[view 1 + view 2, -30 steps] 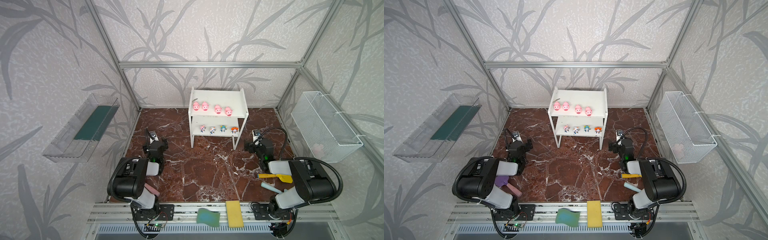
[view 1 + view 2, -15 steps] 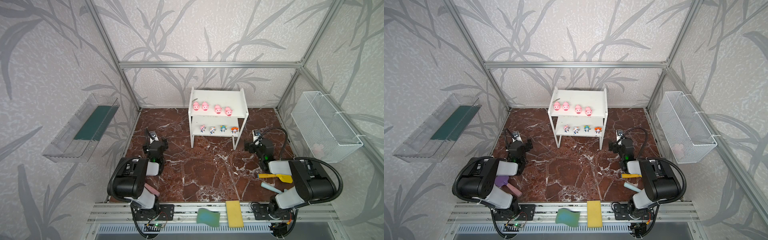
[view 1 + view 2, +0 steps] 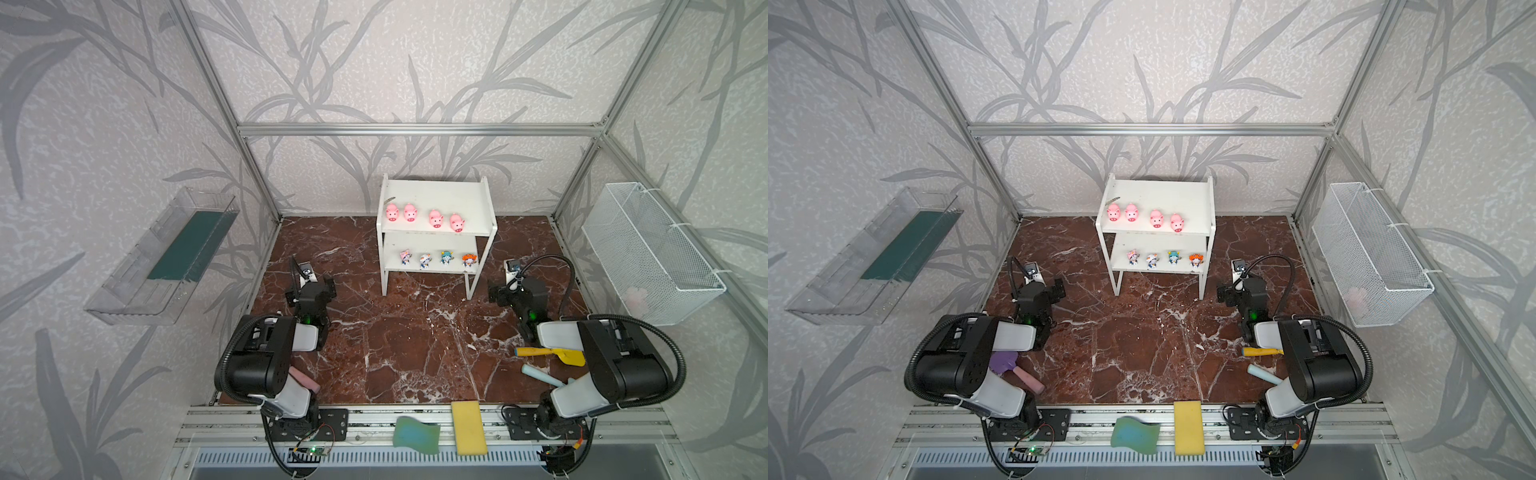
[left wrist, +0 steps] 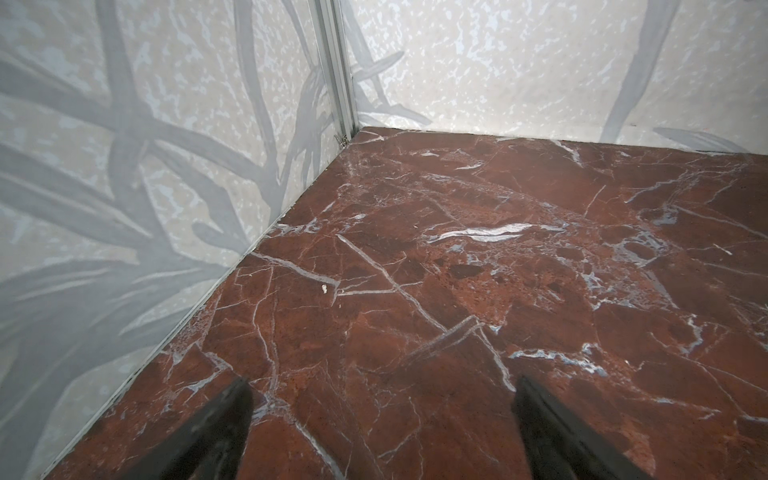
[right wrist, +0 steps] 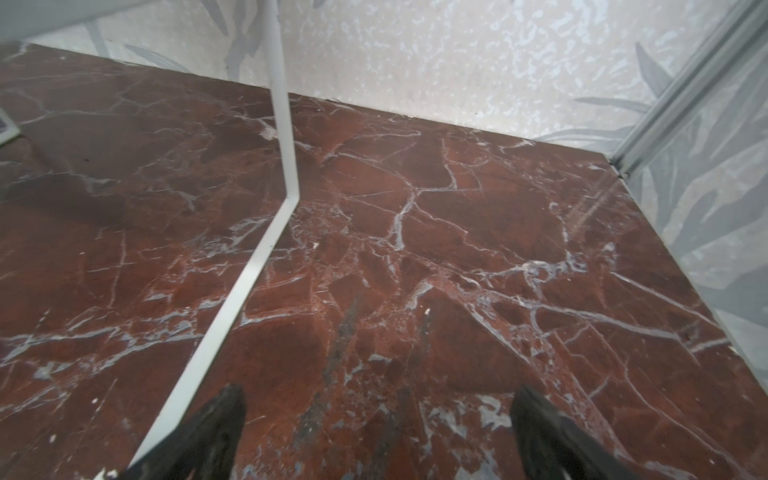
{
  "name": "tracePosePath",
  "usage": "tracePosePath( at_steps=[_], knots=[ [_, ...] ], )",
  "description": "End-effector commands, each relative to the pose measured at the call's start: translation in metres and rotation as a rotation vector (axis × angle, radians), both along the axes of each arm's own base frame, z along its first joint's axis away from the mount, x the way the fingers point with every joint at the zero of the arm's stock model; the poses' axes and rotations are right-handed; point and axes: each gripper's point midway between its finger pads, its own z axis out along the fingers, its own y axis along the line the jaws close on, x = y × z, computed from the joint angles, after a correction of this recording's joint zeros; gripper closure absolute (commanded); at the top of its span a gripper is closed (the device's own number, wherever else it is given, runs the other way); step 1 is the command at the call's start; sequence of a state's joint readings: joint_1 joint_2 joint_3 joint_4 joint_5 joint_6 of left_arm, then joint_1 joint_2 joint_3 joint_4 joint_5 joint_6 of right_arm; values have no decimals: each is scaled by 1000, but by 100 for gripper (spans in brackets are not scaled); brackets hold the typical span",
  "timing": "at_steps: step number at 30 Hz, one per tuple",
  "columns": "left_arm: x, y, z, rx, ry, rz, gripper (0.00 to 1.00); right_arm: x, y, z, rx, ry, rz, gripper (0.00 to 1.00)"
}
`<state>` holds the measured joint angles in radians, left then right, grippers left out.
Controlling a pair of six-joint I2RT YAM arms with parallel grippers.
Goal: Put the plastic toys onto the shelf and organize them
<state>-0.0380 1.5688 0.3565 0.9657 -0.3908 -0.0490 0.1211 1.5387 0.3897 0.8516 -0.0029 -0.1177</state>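
- Four pigs [image 3: 410,212] stand in a row on the top board of the shelf [image 3: 440,195] and four figurines [image 3: 446,257] along its lower board in both top views. They are grouped by kind, so the task looks complete.
- Left wrist view: left gripper [image 4: 382,386] spread, empty, over the bench [image 4: 457,249].
- Right wrist view: right gripper [image 5: 378,395] spread, empty, near a shelf leg [image 5: 282,124].
- No readable writing or brand in any view.

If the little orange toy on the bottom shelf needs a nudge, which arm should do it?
Probably the right. The orange figurine stands at the right end of the shelf, and the right gripper rests, fingers open, beside that front leg. The left gripper sits farther off.
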Motion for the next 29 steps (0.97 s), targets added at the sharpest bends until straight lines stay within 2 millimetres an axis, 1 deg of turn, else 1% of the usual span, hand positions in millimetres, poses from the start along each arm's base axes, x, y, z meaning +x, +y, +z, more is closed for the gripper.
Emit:
tracePosePath(
  at_steps=[1, 3, 5, 7, 29],
  knots=[
    [3, 1, 6, -8, -30, 3, 1, -5, 14, 7, 2, -46, 97, 1],
    [3, 1, 6, -8, -31, 3, 1, -2, 10, 5, 4, -35, 66, 1],
    [4, 1, 6, -9, -32, 3, 1, 4, -6, 3, 7, -5, -38, 1],
    [3, 1, 6, -8, -31, 6, 1, 6, -10, 3, 16, 3, -55, 1],
    [3, 1, 6, -8, -31, 3, 1, 6, -9, 3, 17, 2, -54, 1]
  ],
)
